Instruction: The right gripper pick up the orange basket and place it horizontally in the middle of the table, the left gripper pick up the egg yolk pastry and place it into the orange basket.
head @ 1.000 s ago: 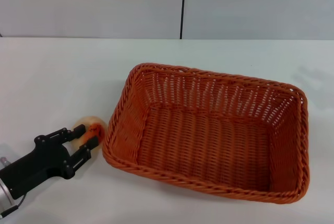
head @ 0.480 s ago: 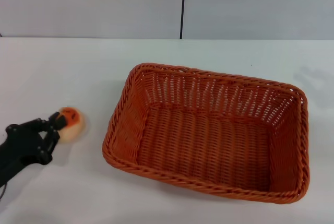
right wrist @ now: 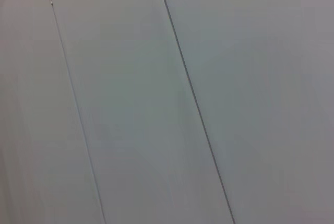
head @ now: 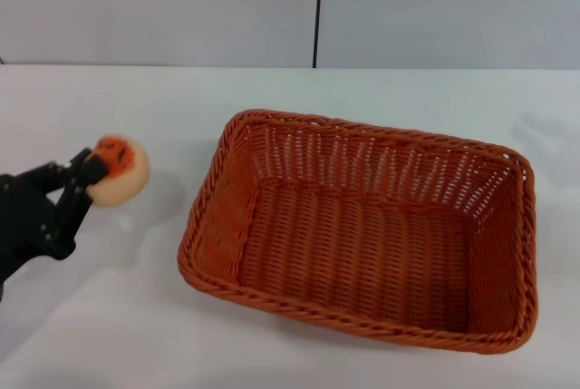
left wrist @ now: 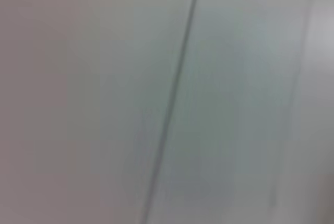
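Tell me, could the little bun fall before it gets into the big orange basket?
It might. The left gripper holds the egg yolk pastry only at its fingertips, raised over the table, so a jolt could drop it. The pastry is soft-looking, so a hard squeeze may squash it. It is off to the left of the orange basket, whose braided rim it must clear; carried too low, it could bump that rim.
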Controlling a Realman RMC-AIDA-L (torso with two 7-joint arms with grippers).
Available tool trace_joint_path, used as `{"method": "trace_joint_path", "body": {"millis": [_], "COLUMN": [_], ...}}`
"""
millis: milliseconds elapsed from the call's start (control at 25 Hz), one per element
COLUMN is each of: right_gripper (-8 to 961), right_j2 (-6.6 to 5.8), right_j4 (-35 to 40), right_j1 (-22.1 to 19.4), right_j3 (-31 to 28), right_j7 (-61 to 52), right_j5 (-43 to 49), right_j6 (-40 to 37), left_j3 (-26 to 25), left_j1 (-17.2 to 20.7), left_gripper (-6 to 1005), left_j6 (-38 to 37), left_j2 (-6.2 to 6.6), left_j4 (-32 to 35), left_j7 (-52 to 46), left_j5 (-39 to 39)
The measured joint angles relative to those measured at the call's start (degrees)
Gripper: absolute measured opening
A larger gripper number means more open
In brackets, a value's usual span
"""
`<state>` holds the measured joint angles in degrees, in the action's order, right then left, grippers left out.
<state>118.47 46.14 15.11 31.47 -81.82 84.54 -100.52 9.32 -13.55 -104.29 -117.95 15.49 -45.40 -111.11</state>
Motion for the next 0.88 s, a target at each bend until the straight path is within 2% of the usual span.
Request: {"method": "trace_joint_path", "body": {"millis": [280, 320, 360, 520, 560, 720, 880], "right_gripper": [283, 283, 283, 283, 283, 284, 284], "right_j2": [0.00, 0.00, 0.00, 0.00, 0.00, 0.00, 0.00], "right_j4": [0.0, 0.0, 0.0, 0.0, 0.0, 0.0, 0.0], "right_j1": [0.0, 0.0, 0.1, 0.4, 0.6, 0.7, 0.7], "right_j3": [0.0, 0.0, 0.0, 0.0, 0.0, 0.0, 0.0], "right_j7": [0.8, 0.8, 0.9, 0.9, 0.9, 0.9, 1.1], "right_j5": [0.0, 0.0, 0.0, 0.0, 0.0, 0.0, 0.0], "right_j6": [-0.5, -0.6, -0.9, -1.4, -1.4, -1.5, -1.5], "left_j3": [1.7, 2.5, 5.9, 9.0, 11.8, 12.2, 11.1], "left_j1": [-3.8, -4.2, -5.5, -6.6, -7.9, -8.2, -6.9], "left_gripper": [50, 50, 51, 55, 56, 242, 407], "left_j6": [-8.9, -9.1, -8.9, -8.5, -7.6, -5.8, -5.2], "left_j2": [-0.38, -0.42, -0.58, -0.63, -0.74, -0.79, -0.56], "left_j4": [0.4, 0.1, -1.1, -2.7, -5.1, -7.6, -8.2], "left_j7": [-3.6, -3.6, -3.5, -2.6, -0.5, 1.3, 1.8], "left_j5": [-0.5, -0.5, -0.5, -0.6, -0.6, -0.4, -0.1]}}
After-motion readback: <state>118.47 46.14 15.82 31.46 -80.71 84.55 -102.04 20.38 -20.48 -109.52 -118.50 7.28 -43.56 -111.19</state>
